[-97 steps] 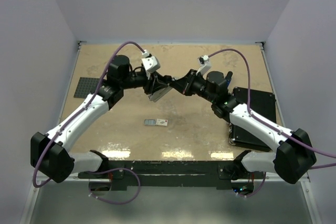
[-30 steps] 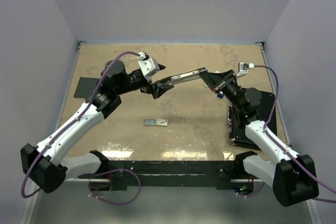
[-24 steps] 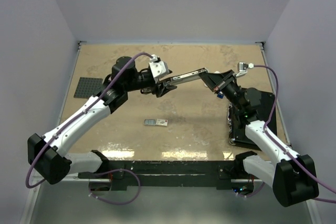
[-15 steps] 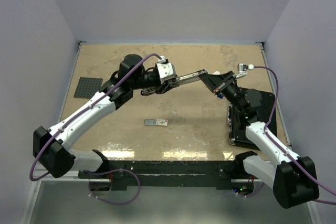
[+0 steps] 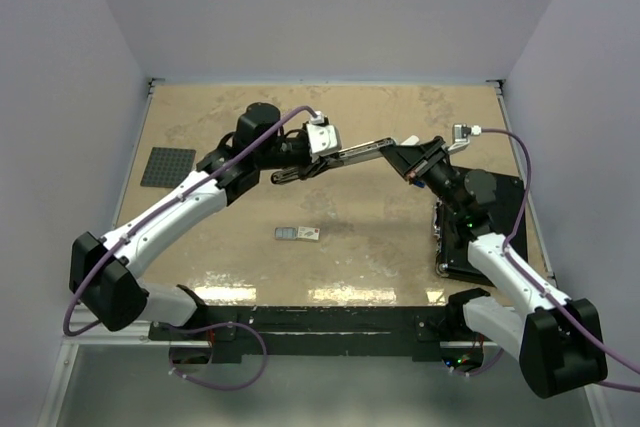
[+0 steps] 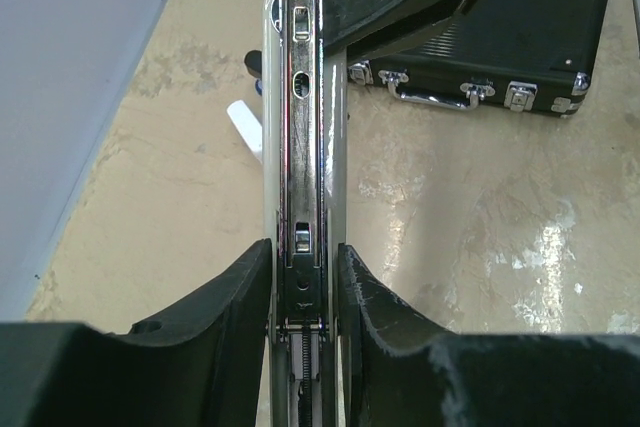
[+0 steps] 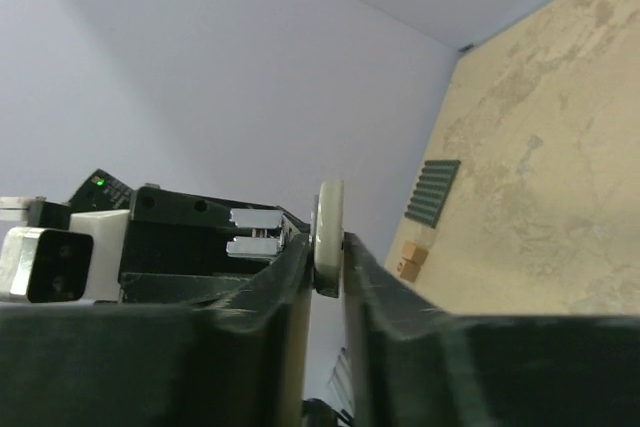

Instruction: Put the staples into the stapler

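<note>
At the left, flat on the counter (image 5: 360,247), a dark grey mat (image 5: 166,166). Next, the left tool (image 5: 300,159), pinching the stapler (image 5: 360,148) on both sides of its shiny metal rail (image 6: 303,147). Held up in the air, open and stretched long between both tools. Down on the counter, nearer than the stapler and touching no tool, the staples (image 5: 297,234). Then the right tool (image 5: 408,155), pinching the stapler's other end. At the right, a black case (image 5: 490,217).
</note>
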Robot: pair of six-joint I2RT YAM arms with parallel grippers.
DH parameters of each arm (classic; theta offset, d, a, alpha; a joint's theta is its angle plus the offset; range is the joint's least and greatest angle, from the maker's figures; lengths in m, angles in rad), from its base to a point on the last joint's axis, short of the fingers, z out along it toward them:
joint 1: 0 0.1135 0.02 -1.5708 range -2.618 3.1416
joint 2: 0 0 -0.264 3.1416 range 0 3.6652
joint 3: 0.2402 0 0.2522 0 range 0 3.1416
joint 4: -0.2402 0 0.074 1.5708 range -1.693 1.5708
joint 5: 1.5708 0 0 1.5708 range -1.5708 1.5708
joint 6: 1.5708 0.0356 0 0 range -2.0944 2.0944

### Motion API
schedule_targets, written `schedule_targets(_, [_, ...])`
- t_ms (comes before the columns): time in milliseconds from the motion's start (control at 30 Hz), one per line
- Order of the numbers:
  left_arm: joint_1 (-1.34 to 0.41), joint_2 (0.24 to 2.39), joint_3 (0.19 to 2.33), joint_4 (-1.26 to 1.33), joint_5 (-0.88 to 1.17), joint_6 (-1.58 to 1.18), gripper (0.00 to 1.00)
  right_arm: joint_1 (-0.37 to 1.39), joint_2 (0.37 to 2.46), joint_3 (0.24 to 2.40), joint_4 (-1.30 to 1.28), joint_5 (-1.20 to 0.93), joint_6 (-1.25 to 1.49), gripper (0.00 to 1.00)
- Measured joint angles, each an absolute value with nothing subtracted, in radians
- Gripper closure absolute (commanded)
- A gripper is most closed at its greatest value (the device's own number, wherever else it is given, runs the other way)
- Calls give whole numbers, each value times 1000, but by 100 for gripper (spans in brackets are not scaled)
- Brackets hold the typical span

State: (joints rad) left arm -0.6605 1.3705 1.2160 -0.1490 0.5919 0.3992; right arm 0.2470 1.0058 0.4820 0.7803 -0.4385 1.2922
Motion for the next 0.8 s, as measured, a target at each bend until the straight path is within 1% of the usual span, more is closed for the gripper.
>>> schedule_targets(33, [-661,1375,1216,-154,590,413,100,247,1002,482,758,-439,1286,48])
schedule_targets(67, [-661,1384,1216,-159,591,430,100,247,992,482,724,-439,1275,42])
schedule_targets(133, [-660,1405,1216,-174,583,465,100,247,965,483,645,-438,1230,31])
schedule_targets(233, [-649,1460,1222,-200,580,519,100,250,890,484,499,-430,1146,22])
schedule_targets(333, [-632,1539,1233,-243,574,566,100,250,797,495,353,-380,1052,20])
schedule_targets(467, [-614,1702,1293,-333,535,638,100,250,706,538,168,-296,918,19])
schedule_targets(633, [-614,1887,1408,-453,474,737,100,250,663,575,3,-202,797,19])
schedule_targets(800, [-642,1951,1439,-514,412,823,100,250,645,585,-109,-136,717,18])
